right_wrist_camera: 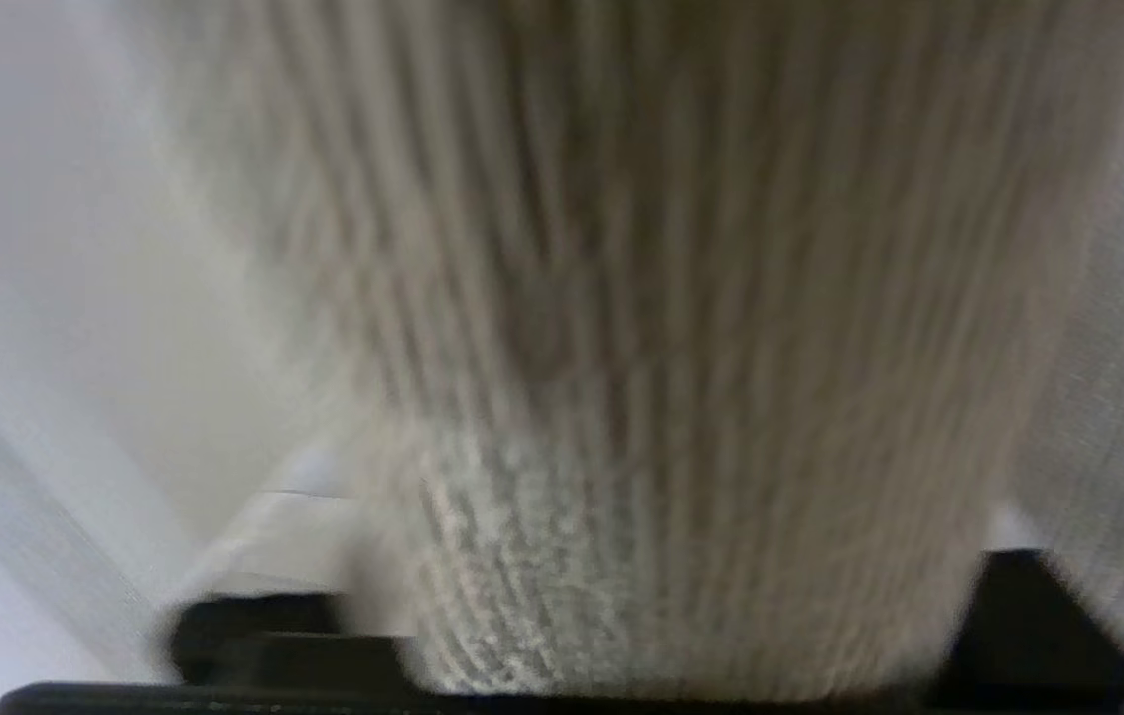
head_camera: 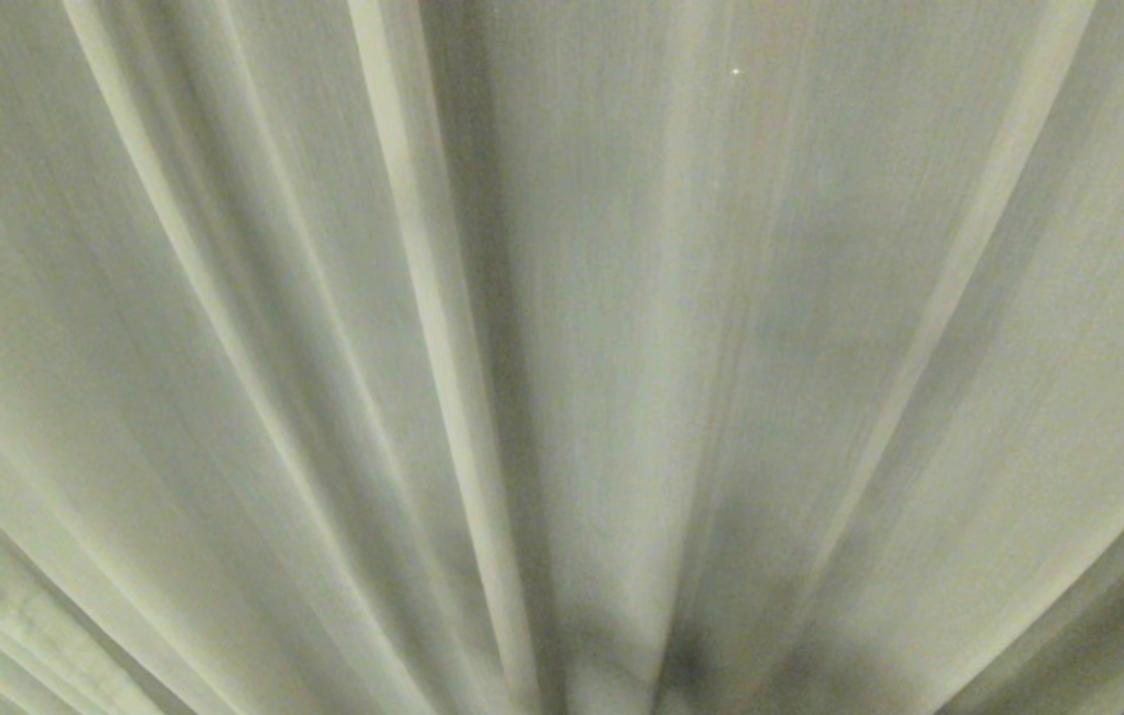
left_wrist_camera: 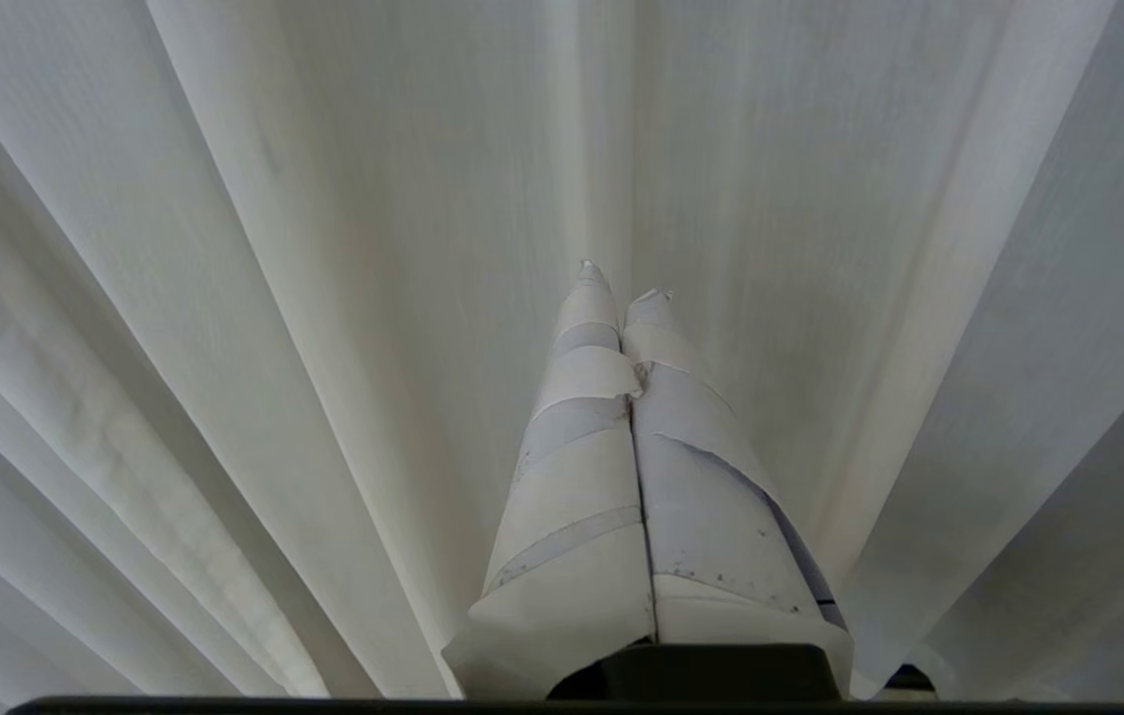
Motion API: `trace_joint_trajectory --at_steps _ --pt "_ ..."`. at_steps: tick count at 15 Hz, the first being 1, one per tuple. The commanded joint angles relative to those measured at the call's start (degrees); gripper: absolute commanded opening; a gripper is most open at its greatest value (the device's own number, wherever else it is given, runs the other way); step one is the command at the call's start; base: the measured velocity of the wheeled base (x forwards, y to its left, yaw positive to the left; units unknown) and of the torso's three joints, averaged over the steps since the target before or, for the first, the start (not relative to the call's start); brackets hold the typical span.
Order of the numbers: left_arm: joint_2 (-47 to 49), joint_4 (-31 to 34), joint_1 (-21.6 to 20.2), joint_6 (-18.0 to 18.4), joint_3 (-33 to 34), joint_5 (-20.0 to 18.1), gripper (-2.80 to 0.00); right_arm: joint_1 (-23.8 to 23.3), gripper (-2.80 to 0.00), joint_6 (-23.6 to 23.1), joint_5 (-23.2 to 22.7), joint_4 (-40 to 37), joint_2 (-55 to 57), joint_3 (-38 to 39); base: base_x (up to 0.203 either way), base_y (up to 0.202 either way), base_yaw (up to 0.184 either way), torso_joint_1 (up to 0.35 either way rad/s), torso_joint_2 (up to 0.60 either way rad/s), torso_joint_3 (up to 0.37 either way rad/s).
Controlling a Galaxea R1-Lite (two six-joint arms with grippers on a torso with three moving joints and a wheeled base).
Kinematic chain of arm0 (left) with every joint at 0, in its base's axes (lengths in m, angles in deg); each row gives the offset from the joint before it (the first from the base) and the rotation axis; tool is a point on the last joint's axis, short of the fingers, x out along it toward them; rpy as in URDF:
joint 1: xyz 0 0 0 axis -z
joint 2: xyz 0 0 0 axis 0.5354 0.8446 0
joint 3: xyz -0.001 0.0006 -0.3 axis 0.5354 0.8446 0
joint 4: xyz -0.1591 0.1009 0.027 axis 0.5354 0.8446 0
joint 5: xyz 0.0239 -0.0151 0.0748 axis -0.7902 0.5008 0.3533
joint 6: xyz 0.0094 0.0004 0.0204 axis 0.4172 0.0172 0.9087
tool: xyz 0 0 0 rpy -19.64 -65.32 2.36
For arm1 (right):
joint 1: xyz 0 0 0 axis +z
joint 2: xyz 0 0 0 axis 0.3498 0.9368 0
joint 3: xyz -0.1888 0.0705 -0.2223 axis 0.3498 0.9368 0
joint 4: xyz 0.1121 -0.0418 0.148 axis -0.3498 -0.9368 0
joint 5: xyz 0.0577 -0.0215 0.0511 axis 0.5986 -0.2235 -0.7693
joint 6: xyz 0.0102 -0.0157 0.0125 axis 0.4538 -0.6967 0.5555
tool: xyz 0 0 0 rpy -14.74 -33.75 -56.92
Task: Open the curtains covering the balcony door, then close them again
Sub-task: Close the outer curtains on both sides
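The cream, pleated curtains (head_camera: 622,328) fill the whole head view, and neither arm shows there. The balcony door is hidden behind them. In the right wrist view a thick fold of woven curtain (right_wrist_camera: 701,348) lies right across my right gripper (right_wrist_camera: 636,477) and covers most of it. In the left wrist view my left gripper (left_wrist_camera: 622,288) is shut with nothing in it. Its tape-wrapped fingers (left_wrist_camera: 582,467) are pressed together and point at the hanging curtain (left_wrist_camera: 324,298) without holding it.
Beside the fold in the right wrist view is a pale, smooth, blurred surface (right_wrist_camera: 75,298). Curtain fabric stands close in front of both wrists and the head.
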Motion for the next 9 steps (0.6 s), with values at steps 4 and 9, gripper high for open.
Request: trace_joint_trajectory --at_steps 4,9 --pt "-0.02 -0.02 -0.01 -0.02 0.00 0.09 -2.80 0.00 -2.80 0.15 -0.15 0.16 0.16 0.53 0.000 0.000 0.000 0.000 0.00 0.000" --pt "-0.02 -0.02 -0.01 -0.02 0.00 0.00 -2.80 0.00 -2.80 0.94 -0.24 0.86 -0.03 0.80 0.000 0.000 0.000 0.000 0.00 0.000"
